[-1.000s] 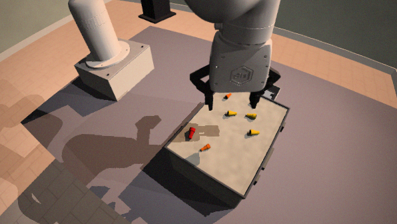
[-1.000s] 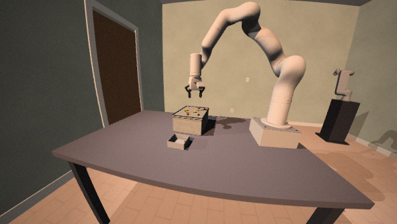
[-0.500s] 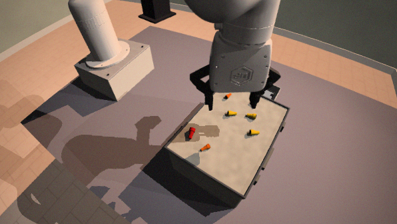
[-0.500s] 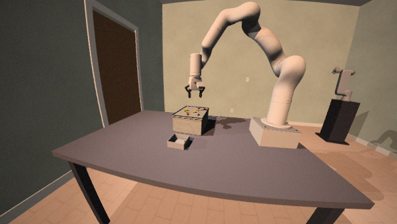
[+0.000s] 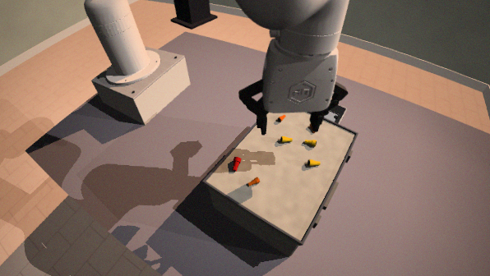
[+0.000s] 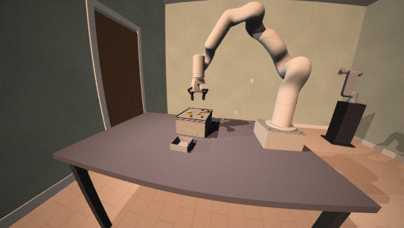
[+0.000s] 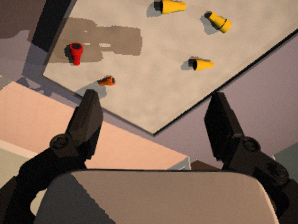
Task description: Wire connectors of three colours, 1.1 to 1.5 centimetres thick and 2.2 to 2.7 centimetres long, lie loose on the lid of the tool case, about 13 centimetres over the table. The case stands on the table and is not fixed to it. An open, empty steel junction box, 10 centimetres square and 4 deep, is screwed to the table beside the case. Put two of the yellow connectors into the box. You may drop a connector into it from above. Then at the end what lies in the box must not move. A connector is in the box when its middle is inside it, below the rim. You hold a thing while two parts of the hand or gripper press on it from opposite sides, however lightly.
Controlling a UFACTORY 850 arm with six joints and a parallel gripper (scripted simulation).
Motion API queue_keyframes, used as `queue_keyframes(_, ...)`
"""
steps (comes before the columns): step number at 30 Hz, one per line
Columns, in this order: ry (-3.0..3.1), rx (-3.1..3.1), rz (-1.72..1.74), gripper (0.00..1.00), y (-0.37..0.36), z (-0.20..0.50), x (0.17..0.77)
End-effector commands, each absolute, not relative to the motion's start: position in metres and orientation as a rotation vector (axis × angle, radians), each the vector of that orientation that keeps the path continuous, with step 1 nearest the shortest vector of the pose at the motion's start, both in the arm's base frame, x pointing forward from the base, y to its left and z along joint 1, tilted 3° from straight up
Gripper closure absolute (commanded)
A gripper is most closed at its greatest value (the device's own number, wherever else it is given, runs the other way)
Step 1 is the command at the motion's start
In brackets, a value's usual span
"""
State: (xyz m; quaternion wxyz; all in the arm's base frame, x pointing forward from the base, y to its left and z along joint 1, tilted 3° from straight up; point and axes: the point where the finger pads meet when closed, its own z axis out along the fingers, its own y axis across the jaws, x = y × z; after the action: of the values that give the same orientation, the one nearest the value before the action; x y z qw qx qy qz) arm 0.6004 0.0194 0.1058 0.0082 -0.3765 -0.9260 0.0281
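Three yellow connectors (image 5: 285, 140) (image 5: 310, 143) (image 5: 312, 163) lie on the tool case lid (image 5: 284, 172); they also show in the wrist view (image 7: 170, 6) (image 7: 218, 22) (image 7: 200, 64). A red connector (image 5: 237, 163) and orange ones (image 5: 253, 181) (image 5: 281, 118) lie there too. My gripper (image 5: 288, 125) is open and empty, hanging well above the far end of the lid; it also shows in the exterior view (image 6: 197, 96) and the wrist view (image 7: 156, 119). The steel junction box (image 6: 182, 143) stands open beside the case; nothing shows inside it.
The arm's base block (image 5: 141, 88) stands on the table to the left of the case. The tool case (image 6: 194, 123) stands near the table's middle. A black pedestal with a second arm (image 6: 346, 122) stands on the floor at the right.
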Motion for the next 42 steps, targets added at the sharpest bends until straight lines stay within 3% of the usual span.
queue_keyframes(1, -2.913, -1.132, 0.086, 0.00, 0.034, 0.100, 0.601)
queue_keyframes(17, -2.980, -0.930, 0.087, 0.00, 0.099, 0.068, 0.595)
queue_keyframes(42, -2.983, -0.920, 0.087, 0.00, 0.103, 0.066, 0.594)
